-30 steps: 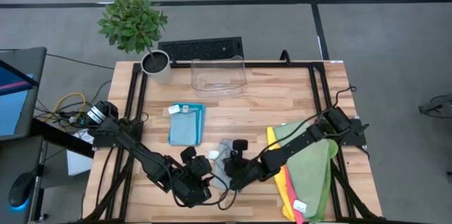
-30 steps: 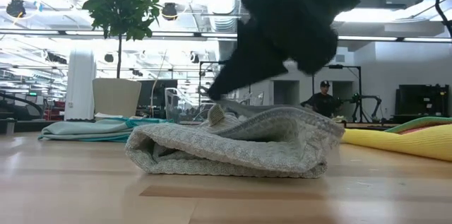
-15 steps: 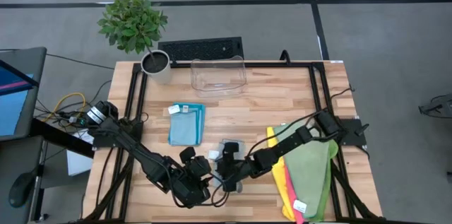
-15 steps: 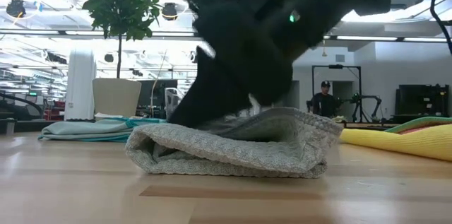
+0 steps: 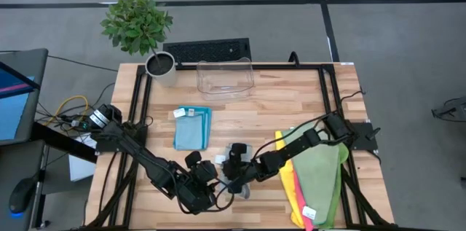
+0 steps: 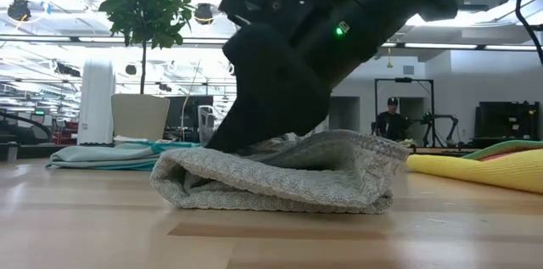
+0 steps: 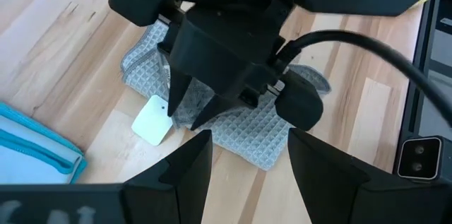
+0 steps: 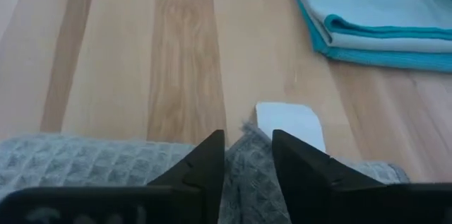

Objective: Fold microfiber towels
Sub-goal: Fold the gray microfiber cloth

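A grey waffle-weave towel (image 6: 288,180) lies bunched and folded over on the table near its front edge, its white tag (image 7: 152,119) flat on the wood beside it. My right gripper (image 7: 187,111) slants down onto the towel's tag end and is closing on a ridge of cloth. My left gripper (image 7: 244,174) hovers open just to the left of it, above the towel, with nothing between its fingers. Two folded towels, blue and teal (image 5: 193,127), lie farther back. My right gripper has a raised ridge of the grey towel (image 8: 247,150) between its two fingers, not yet pinched, at the end next to the white tag (image 8: 288,123). The fingers come slanting down from the table's right. One layer or several, I cannot tell. The towel stays lying on the table.
A pile of green, yellow and pink towels (image 5: 317,180) lies at the right front. A clear plastic bin (image 5: 226,76) and a potted plant (image 5: 162,67) stand at the far edge. Bare wood (image 5: 277,111) lies between the bin and the towels.
My right gripper has gone toward the table's left edge and down, from above the middle of the grey towel to its tag end. The towel has kept its place and shape.
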